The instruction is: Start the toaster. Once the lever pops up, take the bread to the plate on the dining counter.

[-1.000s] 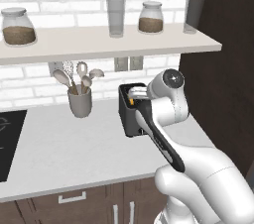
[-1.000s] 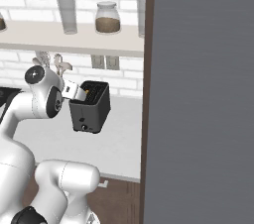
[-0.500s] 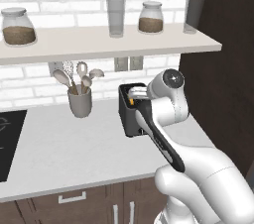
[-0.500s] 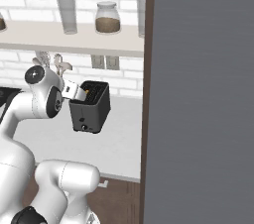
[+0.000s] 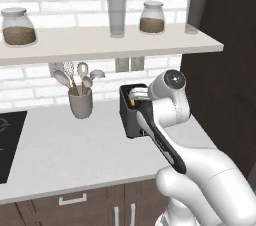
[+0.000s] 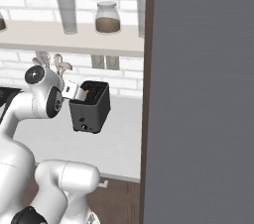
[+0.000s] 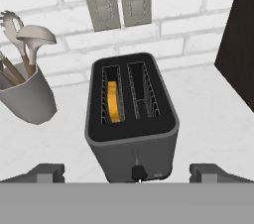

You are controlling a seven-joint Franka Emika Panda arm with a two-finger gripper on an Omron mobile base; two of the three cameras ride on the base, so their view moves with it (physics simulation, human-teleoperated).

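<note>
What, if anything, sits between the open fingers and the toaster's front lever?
Nothing visible. In the hand view the toaster faces the gripper with bare counter between; the utensil holder stands off to one side. The bread sits down in one slot.

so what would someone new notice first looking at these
Probably the dark grey toaster on the pale counter by the brick wall, with an orange-crusted slice of bread down in one slot. Next, the white arm's open gripper poised just in front of it, and the cup of utensils beside it.
</note>
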